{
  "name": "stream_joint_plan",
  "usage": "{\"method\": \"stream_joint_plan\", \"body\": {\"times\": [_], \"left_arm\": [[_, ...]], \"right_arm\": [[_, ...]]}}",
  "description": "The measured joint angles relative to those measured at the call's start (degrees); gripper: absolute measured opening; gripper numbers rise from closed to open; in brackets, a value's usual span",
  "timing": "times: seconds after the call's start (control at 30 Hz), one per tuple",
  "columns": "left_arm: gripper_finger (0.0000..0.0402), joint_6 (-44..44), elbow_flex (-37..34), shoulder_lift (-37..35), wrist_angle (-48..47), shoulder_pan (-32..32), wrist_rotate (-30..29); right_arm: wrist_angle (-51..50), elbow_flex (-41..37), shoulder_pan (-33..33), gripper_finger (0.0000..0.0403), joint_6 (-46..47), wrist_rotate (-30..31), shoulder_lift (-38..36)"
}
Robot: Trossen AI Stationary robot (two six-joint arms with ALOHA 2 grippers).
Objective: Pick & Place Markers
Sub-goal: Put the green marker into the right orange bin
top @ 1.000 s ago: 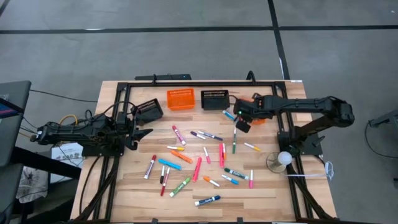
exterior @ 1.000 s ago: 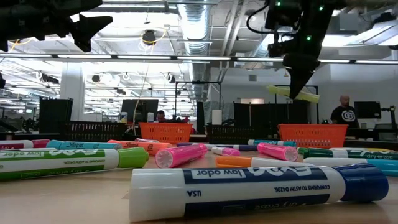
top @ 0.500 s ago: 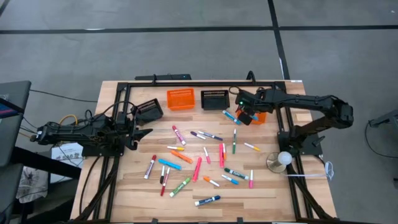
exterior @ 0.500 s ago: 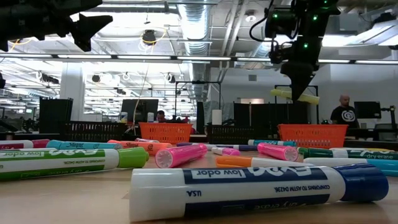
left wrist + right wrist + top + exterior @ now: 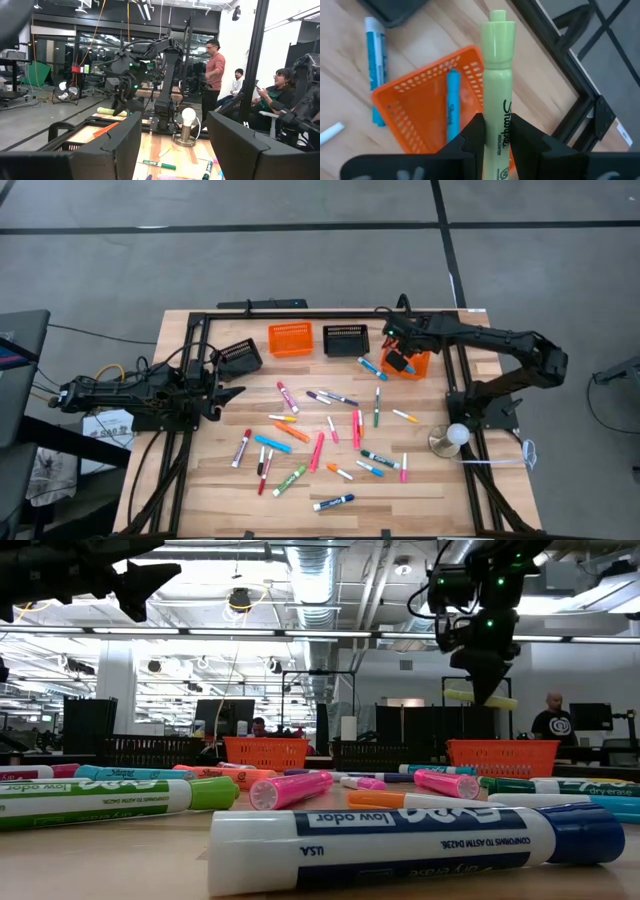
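Highlighter (image 5: 497, 100) pinched in right pincer (image 5: 495, 131) above orange basket (image 5: 420, 100).

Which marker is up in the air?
The light green marker. The right gripper holds it above the orange basket; the other markers lie on the table or in that basket.

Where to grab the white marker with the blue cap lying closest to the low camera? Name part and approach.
Grip the white marker mid-barrel, coming straight down, jaws straddling its width. It lies flat, nearly crosswise on the table, bare wood along both long sides.
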Motion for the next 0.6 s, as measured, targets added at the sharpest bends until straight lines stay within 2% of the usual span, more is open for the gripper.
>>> {"method": "stream_joint_plan", "body": {"times": [0.13,0.6], "left_arm": [[0.0222,-0.01,0.00,-0.01,0.02,0.01,-0.01],[0.0222,-0.01,0.00,-0.02,0.08,-0.01,0.01]], "right_arm": [[-0.24,-1.27,-1.84,0.0063,-0.04,-0.12,1.21],[3.30,-4.69,-4.30,0.0070,-1.41,-0.42,12.33]]}}
